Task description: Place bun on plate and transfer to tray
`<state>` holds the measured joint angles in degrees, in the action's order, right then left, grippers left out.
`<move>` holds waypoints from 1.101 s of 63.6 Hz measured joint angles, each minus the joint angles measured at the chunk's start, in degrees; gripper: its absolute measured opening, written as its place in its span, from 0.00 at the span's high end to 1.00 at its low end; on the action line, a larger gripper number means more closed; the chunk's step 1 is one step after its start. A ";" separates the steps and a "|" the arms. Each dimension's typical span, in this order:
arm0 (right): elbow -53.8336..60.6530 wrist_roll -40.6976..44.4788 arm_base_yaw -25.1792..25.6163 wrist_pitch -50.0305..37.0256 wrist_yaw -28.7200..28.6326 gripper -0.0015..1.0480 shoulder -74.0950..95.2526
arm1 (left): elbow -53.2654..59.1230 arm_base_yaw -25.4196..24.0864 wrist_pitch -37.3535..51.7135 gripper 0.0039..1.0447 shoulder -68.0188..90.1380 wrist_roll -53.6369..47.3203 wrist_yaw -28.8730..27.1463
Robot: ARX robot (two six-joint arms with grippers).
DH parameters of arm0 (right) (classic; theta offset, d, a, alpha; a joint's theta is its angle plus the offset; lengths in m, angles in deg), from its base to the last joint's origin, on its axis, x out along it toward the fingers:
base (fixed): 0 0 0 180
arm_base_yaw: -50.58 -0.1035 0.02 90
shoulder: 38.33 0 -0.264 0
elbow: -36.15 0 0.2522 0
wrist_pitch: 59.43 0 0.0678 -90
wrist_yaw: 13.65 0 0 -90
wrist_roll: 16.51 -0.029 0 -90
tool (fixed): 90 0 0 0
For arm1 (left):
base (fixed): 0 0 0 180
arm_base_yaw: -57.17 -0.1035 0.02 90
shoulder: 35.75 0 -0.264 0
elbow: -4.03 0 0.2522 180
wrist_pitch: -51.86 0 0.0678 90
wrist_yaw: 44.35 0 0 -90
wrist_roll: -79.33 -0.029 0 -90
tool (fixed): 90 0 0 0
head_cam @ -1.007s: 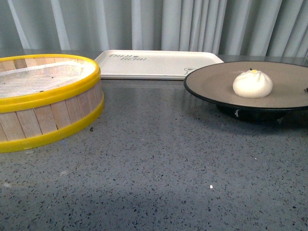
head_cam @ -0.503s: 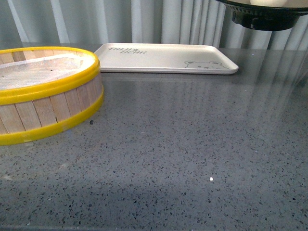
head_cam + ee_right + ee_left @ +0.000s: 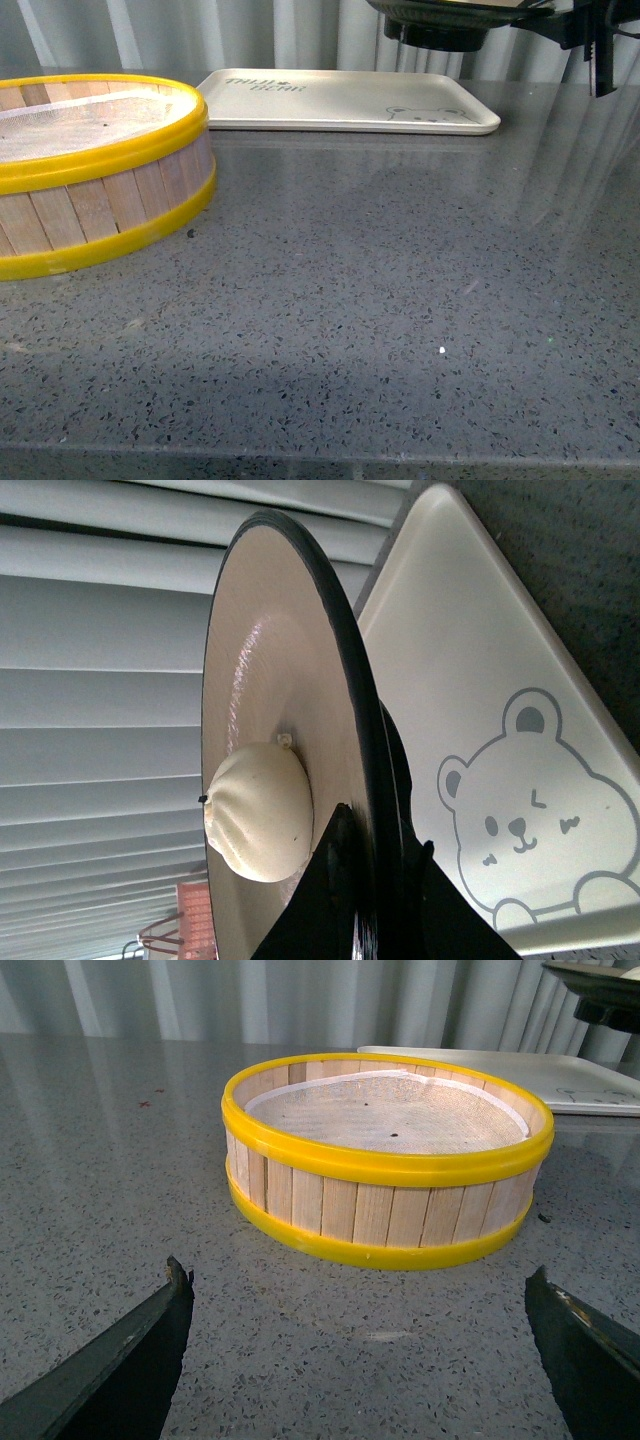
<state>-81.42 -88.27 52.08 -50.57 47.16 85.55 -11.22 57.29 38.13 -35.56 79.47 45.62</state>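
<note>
Black-rimmed plate (image 3: pixel 440 15) with bun (image 3: pixel 258 810), just lifted, hangs above the tray (image 3: pixel 340 105); my right gripper (image 3: pixel 375 858) pinches its rim, left gripper (image 3: pixel 356 1290) spread; lowering remains.

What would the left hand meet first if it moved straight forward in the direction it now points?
The left hand, open and low over the table, points at the yellow-rimmed steamer basket. It would probably meet the basket's wooden side wall first; nothing else shows in between.

Bun (image 3: pixel 258 815) on plate (image 3: pixel 250 670) above tray (image 3: pixel 330 105); steamer basket (image 3: pixel 100 200) left.
</note>
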 joint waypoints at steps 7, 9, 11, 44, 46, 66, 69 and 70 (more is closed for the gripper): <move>-4.68 -0.02 -0.83 1.88 -0.22 0.97 3.54 | 0.00 0.00 -0.02 0.06 0.00 0.00 0.00; -5.70 -0.04 -1.01 2.49 -0.13 0.97 4.31 | 0.00 0.00 0.00 0.06 0.00 0.00 0.02; -6.36 0.02 -1.16 3.04 0.07 0.97 4.94 | 0.00 0.00 -0.02 0.06 0.00 0.00 0.02; -7.69 2.69 -3.13 7.08 0.31 0.97 6.23 | 0.00 0.00 -0.02 0.06 0.00 0.00 0.02; -7.41 2.75 -3.10 7.02 0.55 0.97 6.23 | 0.00 0.00 -0.02 0.06 0.00 0.00 0.02; -3.13 3.50 -2.75 7.32 1.68 0.97 5.88 | 0.00 0.00 0.00 0.06 0.00 -0.02 0.02; -2.86 3.52 -2.80 7.17 1.90 0.97 5.70 | 0.00 0.00 0.00 0.06 0.00 0.00 0.02; -2.51 3.58 -2.82 7.08 2.14 0.97 5.42 | 0.00 0.00 0.00 0.06 0.00 0.00 0.02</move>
<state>-83.93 -84.69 49.26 -43.49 49.30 90.97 -11.22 57.29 38.13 -35.56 79.47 45.64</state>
